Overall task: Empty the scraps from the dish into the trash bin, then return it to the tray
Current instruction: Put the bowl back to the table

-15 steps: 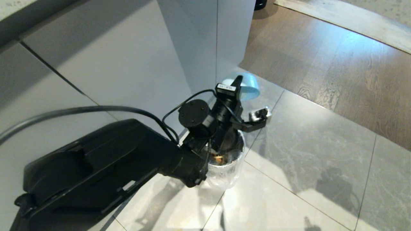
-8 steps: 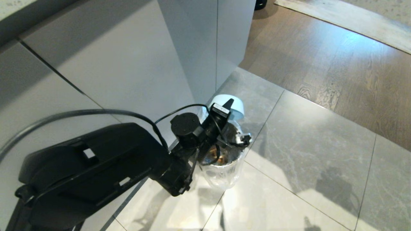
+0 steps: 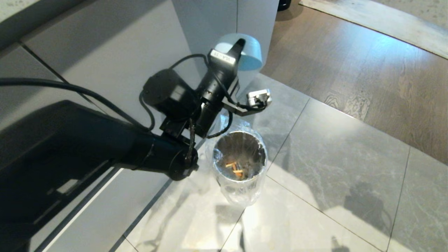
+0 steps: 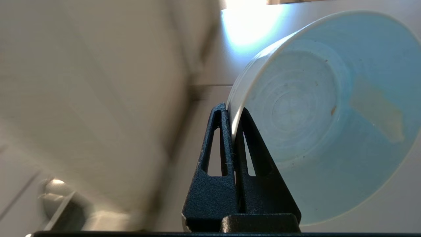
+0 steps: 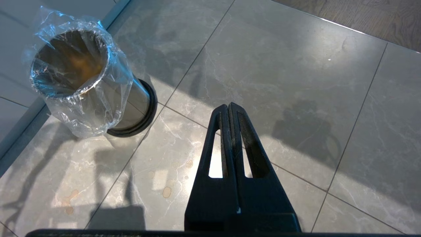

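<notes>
The pale blue dish (image 3: pixel 250 52) hangs tipped on its side above and behind the trash bin (image 3: pixel 240 182), against the grey cabinet. My left gripper (image 3: pixel 238 45) is shut on its rim, one finger inside the bowl and one outside. In the left wrist view the dish (image 4: pixel 329 115) shows an empty inside with only small specks, pinched by the left gripper (image 4: pixel 232 110). Yellow and orange scraps (image 3: pixel 234 168) lie at the bottom of the lined metal bin (image 5: pixel 88 82). My right gripper (image 5: pixel 228 107) is shut on nothing, high over the floor tiles, with the bin off to its left. The tray is out of view.
Grey cabinet fronts (image 3: pixel 115 63) rise close behind and left of the bin. Grey floor tiles (image 3: pixel 332 168) spread to the right, with wood flooring (image 3: pixel 367 70) beyond them.
My left arm dipped towards the bin's mouth, then lifted the dish up and away. The bin's mouth, covered by the arm before, now shows the scraps inside.
</notes>
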Controlling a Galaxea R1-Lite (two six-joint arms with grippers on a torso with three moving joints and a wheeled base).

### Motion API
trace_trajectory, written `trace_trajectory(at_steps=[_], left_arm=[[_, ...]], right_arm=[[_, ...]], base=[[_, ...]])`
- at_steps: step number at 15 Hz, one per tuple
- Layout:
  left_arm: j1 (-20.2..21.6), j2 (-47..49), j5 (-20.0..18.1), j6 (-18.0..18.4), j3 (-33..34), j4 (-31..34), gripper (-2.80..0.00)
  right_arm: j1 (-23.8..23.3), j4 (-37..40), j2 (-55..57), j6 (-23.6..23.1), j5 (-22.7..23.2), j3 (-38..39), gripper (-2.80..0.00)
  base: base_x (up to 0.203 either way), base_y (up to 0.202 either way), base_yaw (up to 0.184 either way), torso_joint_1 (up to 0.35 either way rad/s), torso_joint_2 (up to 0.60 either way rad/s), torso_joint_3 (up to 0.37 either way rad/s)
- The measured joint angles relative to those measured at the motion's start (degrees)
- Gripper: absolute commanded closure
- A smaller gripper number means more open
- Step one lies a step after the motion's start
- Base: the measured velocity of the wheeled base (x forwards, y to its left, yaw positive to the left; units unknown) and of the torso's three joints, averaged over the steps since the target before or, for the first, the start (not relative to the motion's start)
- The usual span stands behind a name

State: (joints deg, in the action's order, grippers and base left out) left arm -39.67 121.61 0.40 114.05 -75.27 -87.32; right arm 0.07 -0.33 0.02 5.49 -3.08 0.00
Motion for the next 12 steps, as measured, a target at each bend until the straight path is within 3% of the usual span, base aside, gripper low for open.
trace_trajectory(at_steps=[6,10,12], left_arm=[[-3.67,-6.83,-1.44,-0.36,5.99,0.11,0.0],[-10.41,-11.26,1.05,-1.13,8.5,0.13,0.0],[-11.39,-12.41,1.03,-1.2,7.1,0.1,0.0]], right_arm=[[0.0,0.03,0.0,-0.01,0.02,0.0,0.0],[0.0,0.0,0.0,0.0,0.03,0.0,0.0],[-0.02,0.02,0.0,0.02,0.0,0.0,0.0]], base=[[0.0,0.0,0.0,0.0,0.0,0.0],[0.0,0.0,0.0,0.0,0.0,0.0],[0.0,0.0,0.0,0.0,0.0,0.0]])
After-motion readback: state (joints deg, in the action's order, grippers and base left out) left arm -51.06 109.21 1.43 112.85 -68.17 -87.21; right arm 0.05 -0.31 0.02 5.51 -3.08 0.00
